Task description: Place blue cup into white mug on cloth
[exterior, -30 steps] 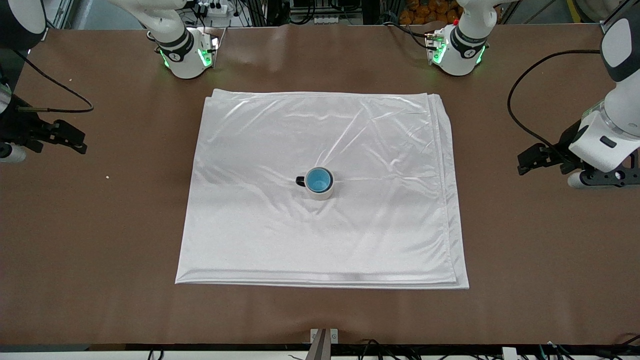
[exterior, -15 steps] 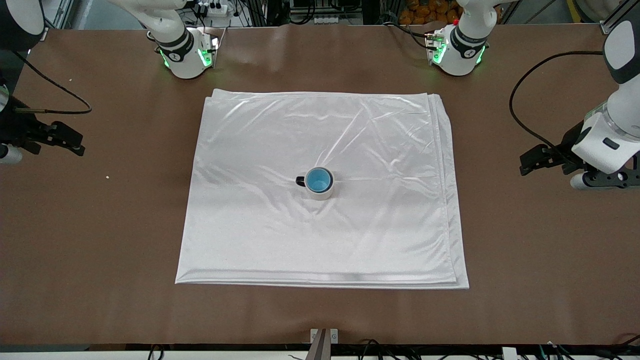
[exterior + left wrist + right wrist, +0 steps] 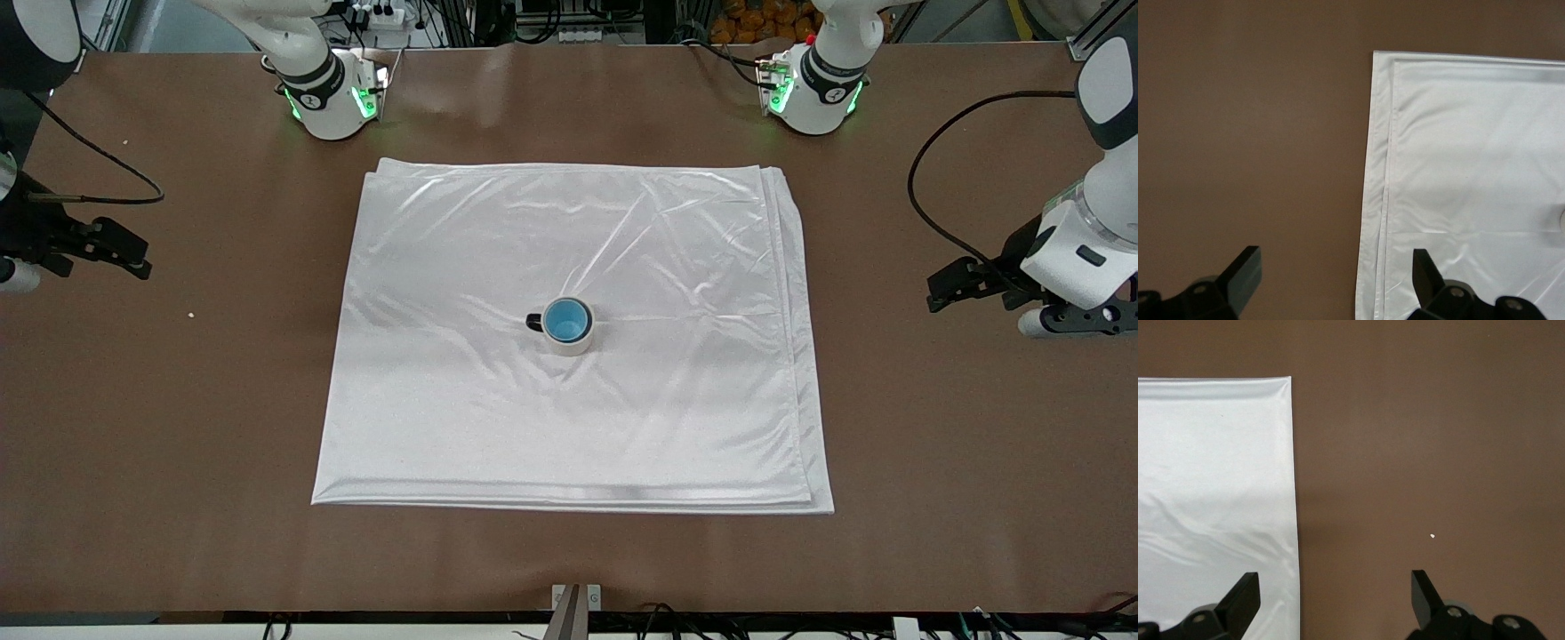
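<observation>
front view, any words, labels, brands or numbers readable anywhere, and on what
None can be read.
The blue cup, the white mug and the cloth: no print visible.
Small dark marks on the arm bases at the table's edge: too small to read.
Both wrist views show no text.

A robotics lab is shown: two arm bases [image 3: 329,98] with green lights are bolted on a brown surface [image 3: 178,400], and cables [image 3: 933,196] and metal framing are seen.
</observation>
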`<state>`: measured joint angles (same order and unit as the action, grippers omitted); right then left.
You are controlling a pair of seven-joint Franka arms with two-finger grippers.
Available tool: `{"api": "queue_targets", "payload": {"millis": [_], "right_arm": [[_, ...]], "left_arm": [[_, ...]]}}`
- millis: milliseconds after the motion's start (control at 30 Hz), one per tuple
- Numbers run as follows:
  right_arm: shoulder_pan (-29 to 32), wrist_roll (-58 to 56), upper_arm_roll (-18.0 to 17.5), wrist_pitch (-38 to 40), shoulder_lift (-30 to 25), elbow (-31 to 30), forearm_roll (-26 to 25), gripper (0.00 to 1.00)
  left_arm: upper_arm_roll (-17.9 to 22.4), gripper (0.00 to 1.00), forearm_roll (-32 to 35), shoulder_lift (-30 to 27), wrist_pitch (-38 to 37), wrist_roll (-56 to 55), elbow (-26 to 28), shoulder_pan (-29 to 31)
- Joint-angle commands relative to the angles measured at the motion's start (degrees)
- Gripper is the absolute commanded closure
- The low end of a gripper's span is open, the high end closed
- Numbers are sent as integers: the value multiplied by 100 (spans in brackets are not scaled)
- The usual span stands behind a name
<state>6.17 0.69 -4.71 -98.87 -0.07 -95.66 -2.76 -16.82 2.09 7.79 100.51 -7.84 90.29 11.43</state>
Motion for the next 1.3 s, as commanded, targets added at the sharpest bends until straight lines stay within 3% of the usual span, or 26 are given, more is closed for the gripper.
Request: {"api": "queue_targets", "payload": {"millis": [0, 633, 1267], "right_arm": [[16, 36, -21, -9, 59, 135, 82, 0], [42, 19, -39, -80, 51, 117, 91, 0], [16, 28, -39, -9, 59, 91, 91, 0]], "left_arm": [[-15, 0, 55, -50, -373, 178, -82, 96], [-23, 0, 46, -261, -664, 143, 94, 131], [-41, 0, 275, -208, -286, 160, 146, 114]]}}
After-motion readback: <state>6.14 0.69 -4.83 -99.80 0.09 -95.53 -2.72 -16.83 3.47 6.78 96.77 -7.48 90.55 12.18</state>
